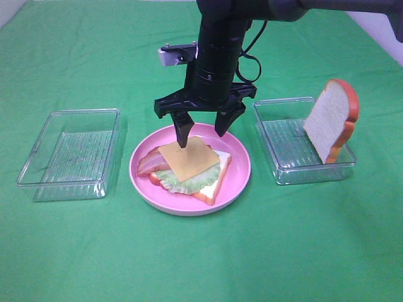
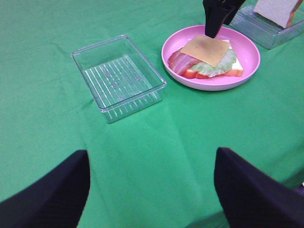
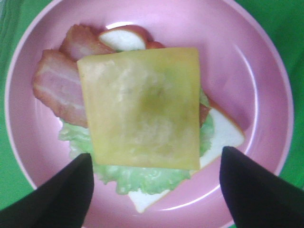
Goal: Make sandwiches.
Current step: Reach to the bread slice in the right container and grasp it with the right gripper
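Observation:
An open-faced sandwich [image 1: 189,167] lies on the round pink plate [image 1: 141,182]: a white bread slice at the bottom, then lettuce, bacon, and a yellow cheese slice [image 3: 140,107] on top. My right gripper [image 1: 203,132] hangs open just above the cheese, its fingertips [image 3: 57,194] astride the stack and holding nothing. A second bread slice [image 1: 330,116] leans upright in the clear container [image 1: 283,167] on the right. My left gripper [image 2: 152,190] is open and empty over bare cloth, well back from the sandwich [image 2: 209,59]; it is outside the high view.
An empty clear plastic container [image 1: 69,154] stands to the left of the plate, also seen as the ribbed tub [image 2: 118,78] in the left wrist view. Green cloth [image 1: 201,264] covers the whole table.

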